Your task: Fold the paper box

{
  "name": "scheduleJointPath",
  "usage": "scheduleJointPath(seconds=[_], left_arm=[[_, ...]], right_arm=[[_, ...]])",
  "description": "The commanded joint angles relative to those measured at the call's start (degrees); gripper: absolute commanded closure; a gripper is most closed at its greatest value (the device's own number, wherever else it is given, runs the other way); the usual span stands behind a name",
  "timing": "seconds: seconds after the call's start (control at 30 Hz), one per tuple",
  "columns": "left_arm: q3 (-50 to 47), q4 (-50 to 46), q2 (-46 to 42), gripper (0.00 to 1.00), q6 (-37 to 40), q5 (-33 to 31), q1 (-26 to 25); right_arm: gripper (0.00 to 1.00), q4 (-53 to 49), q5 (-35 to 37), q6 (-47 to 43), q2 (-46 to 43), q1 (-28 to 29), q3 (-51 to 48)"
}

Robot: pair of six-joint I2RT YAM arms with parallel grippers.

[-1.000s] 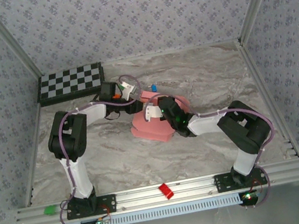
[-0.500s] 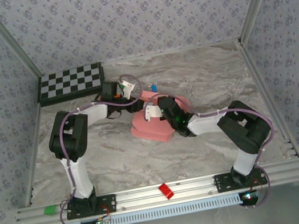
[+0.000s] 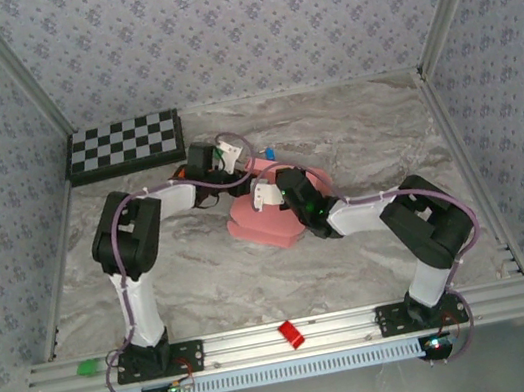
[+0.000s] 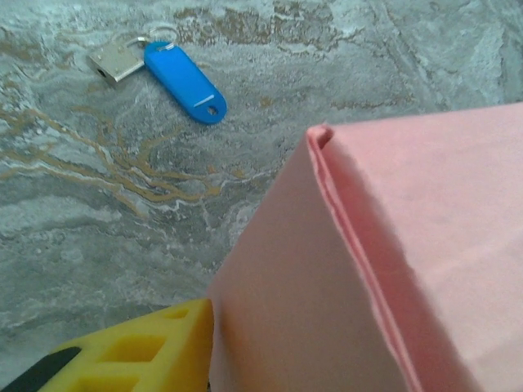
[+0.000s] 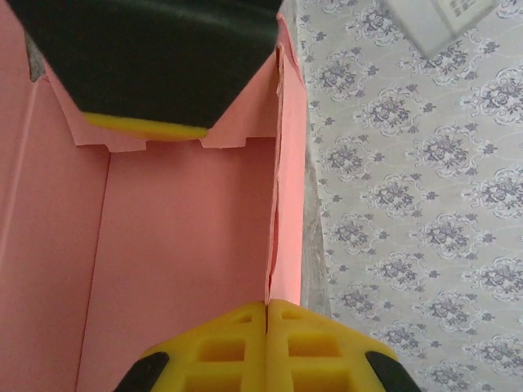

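Note:
The salmon-pink paper box (image 3: 265, 224) lies mid-table, partly folded up, with its inside (image 5: 180, 245) facing the right wrist camera. My right gripper (image 3: 267, 195) is shut on the box's upright side wall, its yellow pads (image 5: 310, 343) pinching the card edge. My left gripper (image 3: 230, 153) is at the box's far end. One yellow finger (image 4: 139, 351) touches the outside of a raised pink wall (image 4: 392, 245), and the card hides the other. A black and yellow finger (image 5: 155, 49) of the left gripper shows at the box's far end wall.
A blue key tag (image 4: 186, 82) with a small metal padlock (image 4: 118, 59) lies on the marble just beyond the box. A checkerboard (image 3: 124, 144) sits at the back left. Red (image 3: 290, 333) and green (image 3: 89, 368) bits rest on the front rail.
The left arm has shifted slightly right, bringing its gripper closer over the box's far end. The right gripper and the box have hardly moved.

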Motion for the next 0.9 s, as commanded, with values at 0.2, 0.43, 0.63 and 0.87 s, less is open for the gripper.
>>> scheduleJointPath(seconds=[0.2,0.43,0.63,0.87], left_arm=[[0.6,0.5,0.7,0.71,-1.0,-3.7,-0.8],[0.6,-0.2,0.2,0.82,-0.7,-4.9,-1.2],[0.7,-1.5,-0.6,0.90,0.4,-6.3,-1.9],[0.7,-2.7,-1.5,0.97,0.3,-7.3,-2.4]], right_arm=[[1.00,-2.0,-0.9,1.4,1.2,0.2,1.4],[1.00,-1.9,-0.7,1.6,1.3,0.2,1.6],[1.00,-2.0,-0.5,1.7,1.5,0.2,2.1],[1.00,-1.9,0.0,2.3,1.4,0.2,2.7]])
